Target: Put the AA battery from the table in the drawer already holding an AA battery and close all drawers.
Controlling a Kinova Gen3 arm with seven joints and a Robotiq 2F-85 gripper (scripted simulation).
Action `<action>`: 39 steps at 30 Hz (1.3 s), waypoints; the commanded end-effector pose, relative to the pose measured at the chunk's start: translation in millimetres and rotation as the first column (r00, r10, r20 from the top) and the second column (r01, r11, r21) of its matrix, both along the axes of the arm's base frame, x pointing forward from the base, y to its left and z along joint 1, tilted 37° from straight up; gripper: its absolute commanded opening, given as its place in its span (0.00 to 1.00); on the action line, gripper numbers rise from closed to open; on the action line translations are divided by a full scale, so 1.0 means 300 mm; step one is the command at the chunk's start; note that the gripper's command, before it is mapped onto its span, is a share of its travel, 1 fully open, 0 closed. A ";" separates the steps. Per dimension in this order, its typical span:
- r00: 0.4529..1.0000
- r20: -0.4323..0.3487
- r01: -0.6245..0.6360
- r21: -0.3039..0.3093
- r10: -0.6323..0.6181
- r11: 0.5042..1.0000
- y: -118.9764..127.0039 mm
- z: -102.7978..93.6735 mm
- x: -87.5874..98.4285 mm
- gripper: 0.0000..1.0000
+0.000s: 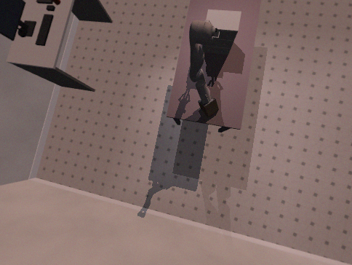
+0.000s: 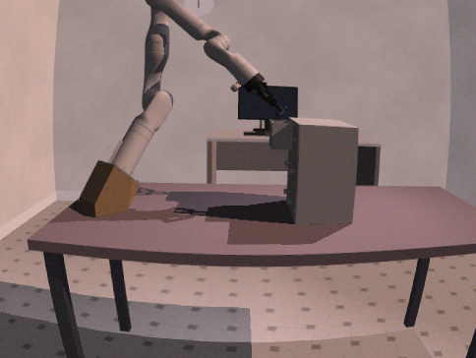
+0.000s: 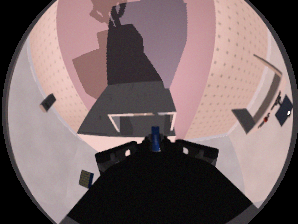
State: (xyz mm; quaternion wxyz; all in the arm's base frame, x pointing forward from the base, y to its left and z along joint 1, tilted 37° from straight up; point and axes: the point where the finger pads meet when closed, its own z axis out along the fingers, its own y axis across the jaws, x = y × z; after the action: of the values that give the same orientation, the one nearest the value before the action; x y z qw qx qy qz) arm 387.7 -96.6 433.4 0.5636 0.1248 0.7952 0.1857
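The blue AA battery [image 2: 277,114] [image 3: 155,139] was held at the fingertips of the gripper [image 1: 217,31] [image 2: 281,110] [image 3: 155,138], whose fingers were closed on it. It was over the mouth of the open top drawer [image 2: 280,136] [image 3: 142,115], high above the table [image 1: 233,95] [image 2: 393,211] [image 3: 200,50]. Whether any part touched the drawer could not be told, and the drawer's contents were too dark to make out.

That drawer stuck out from the upright grey chest [image 1: 223,20] [image 2: 325,172] [image 3: 130,97], toward the short edge of the table where the arm was mounted. The lower drawers appeared pushed in.

The arm [image 1: 196,60] [image 2: 155,54] rose from a brown block [image 1: 209,108] [image 2: 108,189] near that short edge. It leaned slightly toward the chest, climbed steeply, bent at a high elbow, then sloped down to the gripper, which pointed obliquely downward at the drawer. Past the table's far long edge, in the exterior view, stood a desk [image 1: 40,54] [image 2: 246,156] [image 3: 272,95] with a dark monitor [image 1: 7,16] [image 2: 267,100] [image 3: 284,111].
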 end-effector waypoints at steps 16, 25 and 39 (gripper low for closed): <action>1.000 0.001 0.001 0.000 -0.001 1.000 -0.001 0.002 0.000 0.25; 1.000 0.001 0.001 0.000 -0.001 1.000 -0.001 0.002 0.000 1.00; 1.000 0.002 0.004 0.007 -0.004 1.000 0.002 -0.005 -0.018 1.00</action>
State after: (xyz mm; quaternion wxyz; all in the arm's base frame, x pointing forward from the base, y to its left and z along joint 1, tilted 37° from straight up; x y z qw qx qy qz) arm 385.3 -94.7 432.2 0.5631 0.1253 0.7951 0.1872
